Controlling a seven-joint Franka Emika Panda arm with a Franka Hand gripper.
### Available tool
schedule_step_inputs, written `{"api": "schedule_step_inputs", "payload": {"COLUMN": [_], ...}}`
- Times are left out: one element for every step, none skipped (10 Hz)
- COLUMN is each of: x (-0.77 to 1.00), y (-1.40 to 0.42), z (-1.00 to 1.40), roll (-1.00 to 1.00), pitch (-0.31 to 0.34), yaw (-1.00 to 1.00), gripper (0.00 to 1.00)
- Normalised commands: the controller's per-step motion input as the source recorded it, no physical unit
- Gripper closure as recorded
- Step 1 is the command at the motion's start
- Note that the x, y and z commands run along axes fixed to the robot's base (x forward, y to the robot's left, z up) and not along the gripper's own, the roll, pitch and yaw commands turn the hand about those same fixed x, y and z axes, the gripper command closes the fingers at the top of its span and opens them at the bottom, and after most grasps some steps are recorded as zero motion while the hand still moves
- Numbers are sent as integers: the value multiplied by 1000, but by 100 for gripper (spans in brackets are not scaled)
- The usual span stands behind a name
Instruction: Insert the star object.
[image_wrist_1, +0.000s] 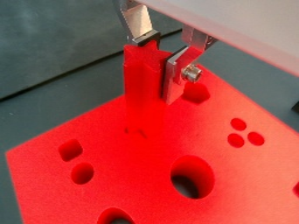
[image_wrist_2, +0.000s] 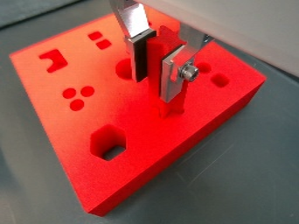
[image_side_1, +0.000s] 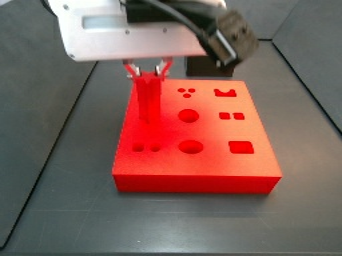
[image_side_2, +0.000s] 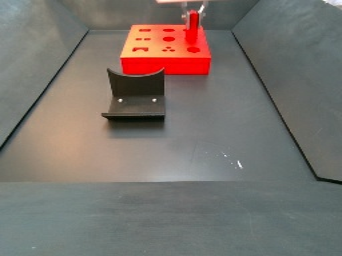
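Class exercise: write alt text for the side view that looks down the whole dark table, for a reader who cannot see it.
At the far end, the gripper holds the star object, a slim red peg, upright with its lower end at the top of the red block. Nearer the camera, a dark grey curved holder sits apart on the dark table.

Robot test cell in a lab: dark matte bench floor (image_side_2: 174, 160) walled by sloped dark panels (image_side_2: 40, 80), only a bright red flat block with shaped holes (image_side_1: 201, 150), a dark grey curved holder (image_side_2: 135, 95) and the arm's hand (image_side_1: 148, 70) over the block.
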Motion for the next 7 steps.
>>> {"api": "schedule_step_inputs", "payload": {"x": [386, 180, 97, 14, 0, 0, 0], "y": [0, -49, -63, -9, 0, 0, 0], "z": [-680, -957, -1000, -1000, 0, 0, 0], "roll": [190, 116, 43, 19, 109, -9, 0], "pitch": [211, 89, 0, 0, 0, 0, 0], "yaw": [-243, -166, -151, -131, 0, 0, 0], "gripper": [100, 100, 100, 100, 100, 100, 100]}}
